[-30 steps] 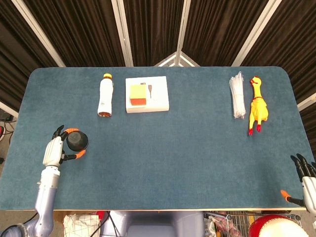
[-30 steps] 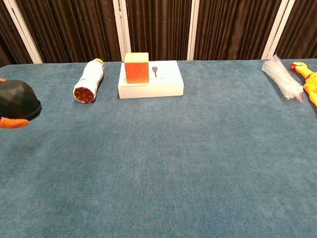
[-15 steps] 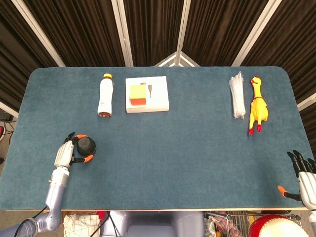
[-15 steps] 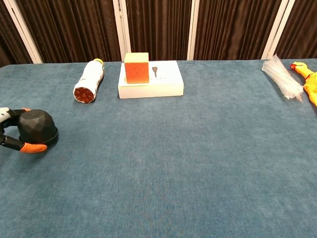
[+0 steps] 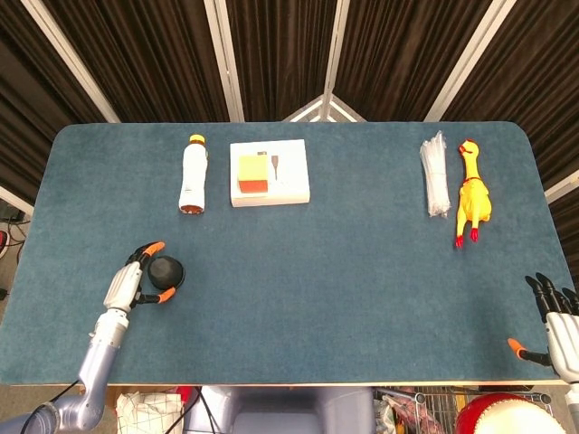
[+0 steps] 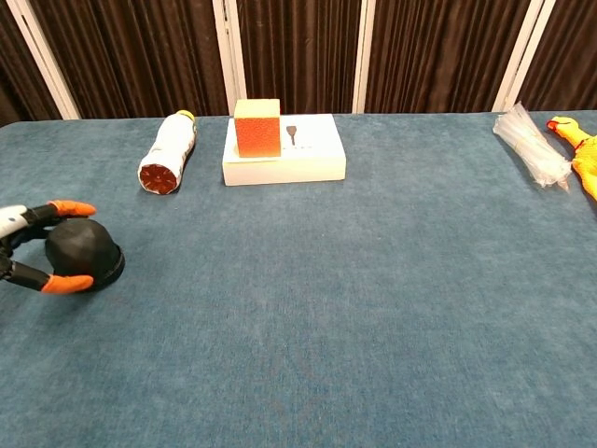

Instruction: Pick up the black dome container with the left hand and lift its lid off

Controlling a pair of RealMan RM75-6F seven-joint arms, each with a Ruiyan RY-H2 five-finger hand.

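- Your left hand (image 5: pixel 136 285) sits near the front-left corner of the table (image 5: pixel 344 271), its orange-tipped fingers (image 6: pixel 70 207) spread around the black dome container (image 5: pixel 166 272).
- The chest view shows one fingertip just above the dome and another low at its front; whether they actually touch it, you cannot tell from either view, so the grasp stays uncertain.
- The black dome container stands upright on the table, lid on, well in from the left edge and nearer the front edge than the back.
- Your right hand (image 5: pixel 556 321) hangs at the front-right corner, fingers apart and holding nothing.
- Toward the back edge, left of centre, a white bottle (image 5: pixel 193 174) lies on its side, yellow cap pointing back.
- Just beside it lies a flat white box (image 5: pixel 282 172) with an orange block (image 6: pixel 256 128) standing on its left part.
- Near the back-right corner a yellow rubber chicken (image 5: pixel 471 193) lies lengthwise, with a clear plastic bundle (image 5: pixel 435 176) just to its left.
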